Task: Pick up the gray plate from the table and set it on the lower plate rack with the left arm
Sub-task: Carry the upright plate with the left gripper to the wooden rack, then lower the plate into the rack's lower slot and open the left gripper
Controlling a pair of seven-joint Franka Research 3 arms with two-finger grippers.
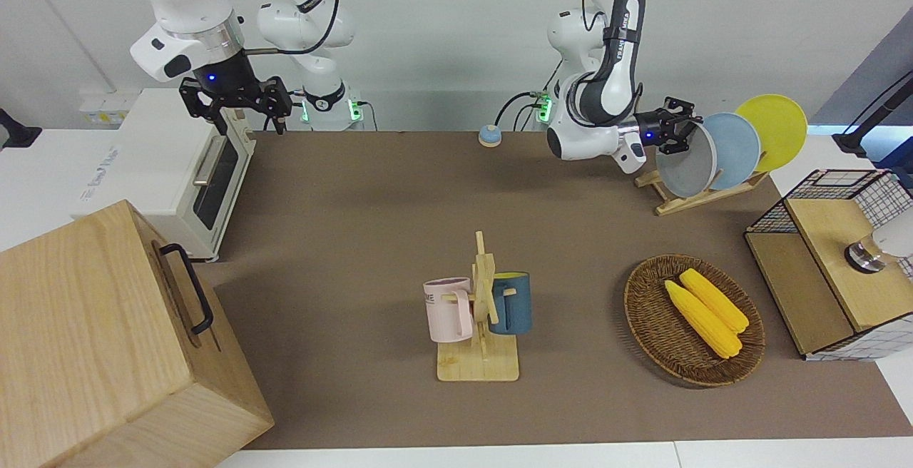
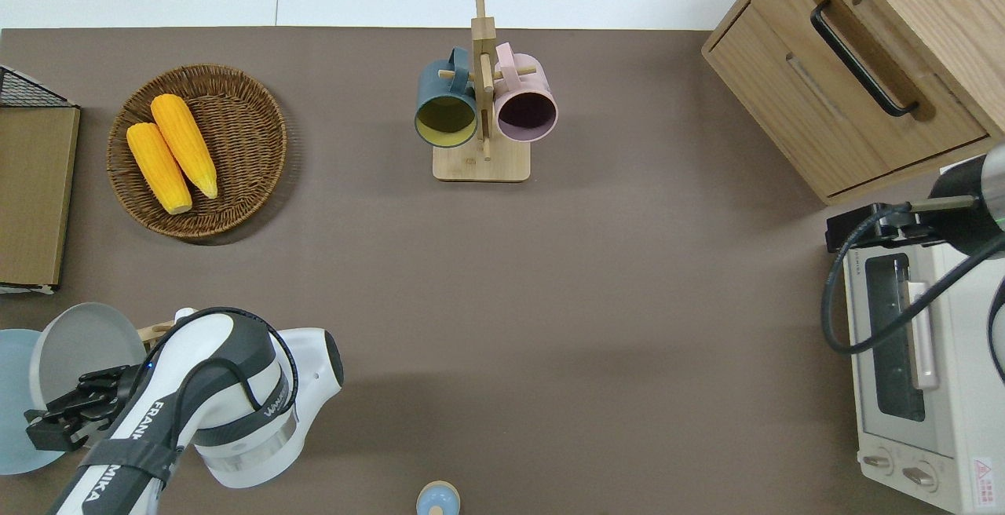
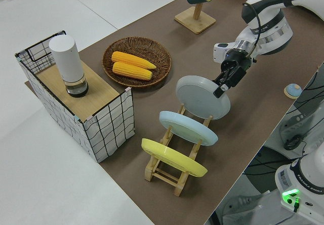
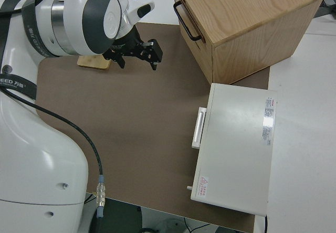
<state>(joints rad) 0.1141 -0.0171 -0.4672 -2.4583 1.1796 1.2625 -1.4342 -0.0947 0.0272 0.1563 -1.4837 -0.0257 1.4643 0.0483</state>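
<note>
Front view: the gray plate (image 1: 686,163) is seen standing tilted on the lower plate rack (image 1: 695,197), in the slot nearest the robots, beside a light blue plate (image 1: 733,150) and a yellow plate (image 1: 774,129). The left pincer (image 1: 677,128) is closed on the gray plate's upper rim. The right arm is parked; the right pincer (image 1: 239,105) is spread open and holds nothing. A mug stand (image 1: 481,325) and a wicker basket (image 1: 642,311) with corn are placed farther from the robots.

Overhead view: the gray plate (image 2: 78,342) is seen at the left arm's end of the bench (image 2: 597,303), partly covered by the left pincer (image 2: 67,413).

Left side view: the gray plate (image 3: 200,97) is set leaning in the rack's (image 3: 174,172) end slot, clear of the blue plate (image 3: 187,127). The rim is pinched by the left pincer (image 3: 225,85).

Right side view: the right pincer (image 4: 139,52) is shown open and empty, above the bench.
</note>
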